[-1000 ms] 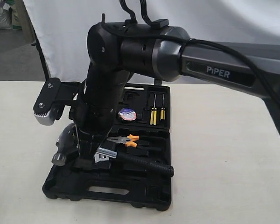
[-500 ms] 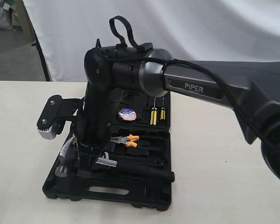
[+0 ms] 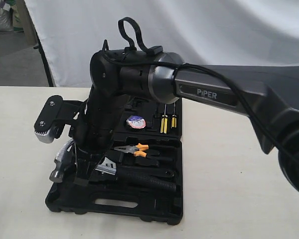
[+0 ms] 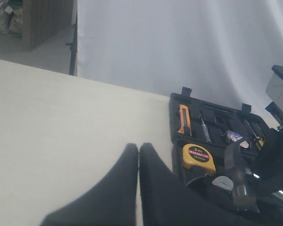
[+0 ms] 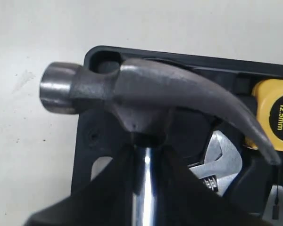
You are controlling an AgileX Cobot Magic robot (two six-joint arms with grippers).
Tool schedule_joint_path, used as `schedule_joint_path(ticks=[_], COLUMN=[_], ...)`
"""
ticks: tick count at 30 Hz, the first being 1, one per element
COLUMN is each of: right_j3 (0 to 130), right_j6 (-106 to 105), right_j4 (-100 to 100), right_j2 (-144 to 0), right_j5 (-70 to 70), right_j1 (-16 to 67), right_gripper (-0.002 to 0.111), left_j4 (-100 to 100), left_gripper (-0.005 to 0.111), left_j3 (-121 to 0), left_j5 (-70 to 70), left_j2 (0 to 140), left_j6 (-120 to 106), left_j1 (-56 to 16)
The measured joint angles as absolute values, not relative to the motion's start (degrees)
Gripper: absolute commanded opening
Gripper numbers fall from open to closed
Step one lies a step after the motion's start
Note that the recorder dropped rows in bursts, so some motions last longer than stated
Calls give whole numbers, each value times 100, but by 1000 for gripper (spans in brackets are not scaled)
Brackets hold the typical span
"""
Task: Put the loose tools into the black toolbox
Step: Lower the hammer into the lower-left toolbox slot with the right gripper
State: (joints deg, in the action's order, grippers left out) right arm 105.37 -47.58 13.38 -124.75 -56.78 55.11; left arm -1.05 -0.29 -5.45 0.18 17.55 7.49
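1. Clamped on the shaft of the grey steel claw hammer (image 5: 146, 99), just below the head: right jaws, nearly shut. Left jaws pressed together, empty.
2. Open on the pale surface (image 3: 239, 164), beneath the hammer: the black moulded-plastic toolbox (image 3: 154, 209).
3. Risk of a missed recess, with the striking face past the case's edge; if let go here, likely perched on the silver adjustable wrench (image 5: 217, 165).
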Motion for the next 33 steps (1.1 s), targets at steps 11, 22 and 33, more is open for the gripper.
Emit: schedule_joint_path(ticks=[11, 22, 33], right_j3=[10537, 10546, 10546], right_j6=[-4758, -4758, -4724], right_j4=[1357, 1371, 1322], right_j2=[-12486, -12932, -12954], right_j5=[-5908, -5774, -5503], right_j1=[5511, 5511, 5511], right_gripper=[0, 0, 0], left_j4=[-105, -105, -105], left_gripper=[1, 1, 1], left_j3=[-29, -29, -29], left_j5=[-545, -545, -545], left_j2=[18, 18, 18], left_j6=[1755, 1755, 1755], left_j1=[749, 749, 749])
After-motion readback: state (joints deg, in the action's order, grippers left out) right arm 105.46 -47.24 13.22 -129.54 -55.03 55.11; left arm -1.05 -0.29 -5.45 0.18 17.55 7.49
